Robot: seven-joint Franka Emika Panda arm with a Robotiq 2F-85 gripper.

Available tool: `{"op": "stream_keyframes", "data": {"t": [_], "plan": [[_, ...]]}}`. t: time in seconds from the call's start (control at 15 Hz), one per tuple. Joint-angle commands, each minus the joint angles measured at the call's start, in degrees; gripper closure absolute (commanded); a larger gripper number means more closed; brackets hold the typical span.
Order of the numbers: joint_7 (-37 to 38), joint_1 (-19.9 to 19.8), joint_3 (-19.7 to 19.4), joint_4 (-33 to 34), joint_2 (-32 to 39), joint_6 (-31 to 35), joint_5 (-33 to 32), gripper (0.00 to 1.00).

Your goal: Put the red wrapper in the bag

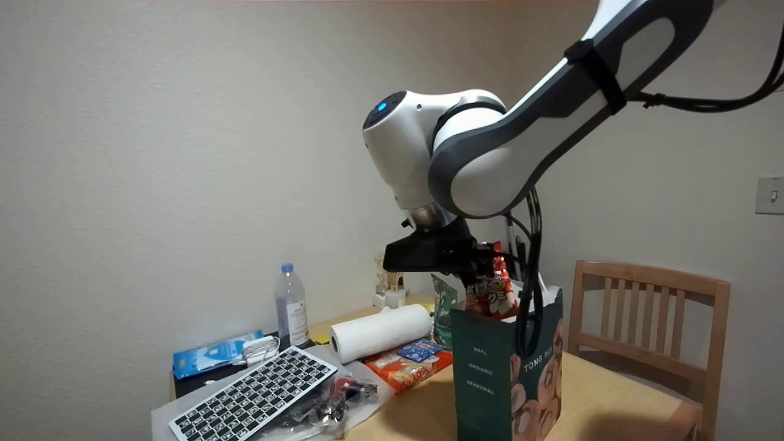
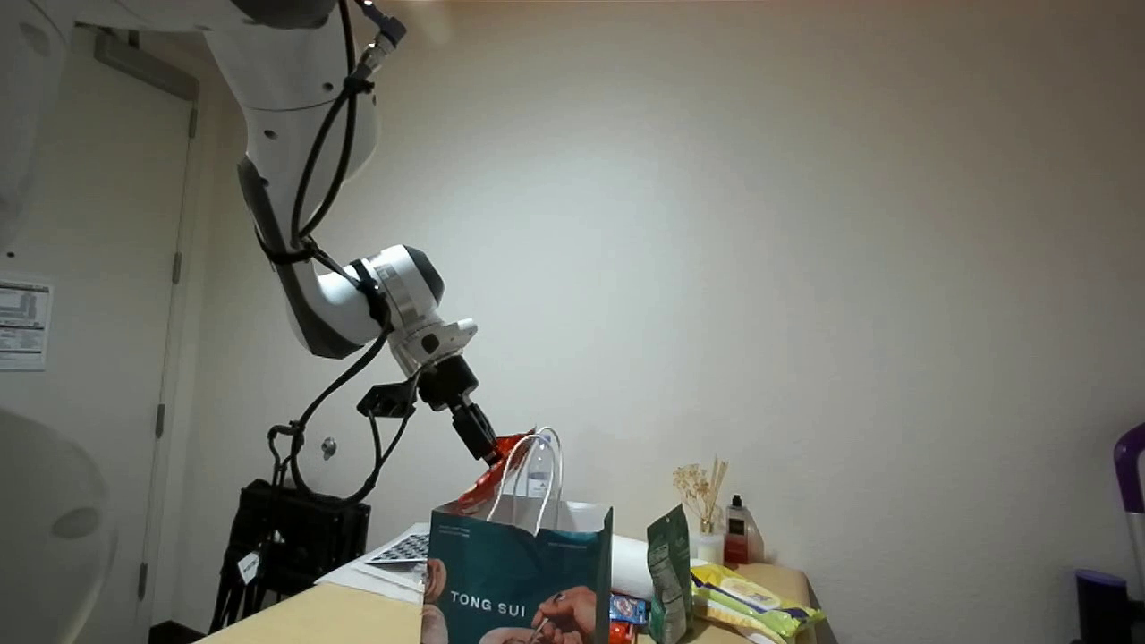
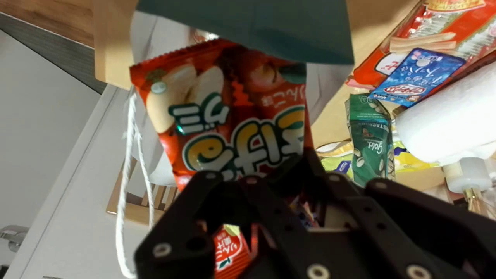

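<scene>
The red wrapper [image 1: 490, 300] is a shiny red packet with white and dark lettering; it also shows in the wrist view [image 3: 232, 112]. My gripper [image 2: 489, 454] is shut on its upper part and holds it tilted at the mouth of the bag. The bag [image 2: 519, 559] is teal-green, stands upright on the table and has white loop handles [image 3: 128, 174]. The wrapper's lower end passes behind the bag's rim [image 3: 252, 35] into the opening. The fingertips [image 3: 288, 170] are dark in the wrist view and stay above the rim. The bag's inside is mostly hidden.
A green pouch [image 1: 444, 312], a paper towel roll [image 1: 380, 334] and a flat orange-red packet [image 1: 404, 370] with a blue packet [image 1: 419, 350] lie beside the bag. A patterned board [image 1: 254, 392] and a bottle [image 1: 293, 309] are farther off. A wooden chair [image 1: 649, 282] stands behind.
</scene>
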Motion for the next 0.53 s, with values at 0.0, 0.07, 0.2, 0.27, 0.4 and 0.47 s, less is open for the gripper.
{"op": "stream_keyframes", "data": {"t": [0.0, 0.07, 0.2, 0.27, 0.4, 0.47], "plan": [[-0.30, 0.28, -0.17, 0.10, -0.02, -0.10, 0.77, 0.96], [-0.45, 0.32, -0.12, 0.10, -0.12, -0.10, 1.05, 0.96], [-0.46, 0.34, -0.06, 0.10, -0.28, -0.10, 1.09, 0.99], [0.42, 0.02, -0.36, 0.45, 1.10, 0.81, 1.66, 0.99], [1.46, -0.54, -1.25, 0.83, 4.48, 0.85, 1.75, 0.99], [1.69, -0.74, -1.76, 0.77, 5.76, 1.11, 1.67, 0.99]]}}
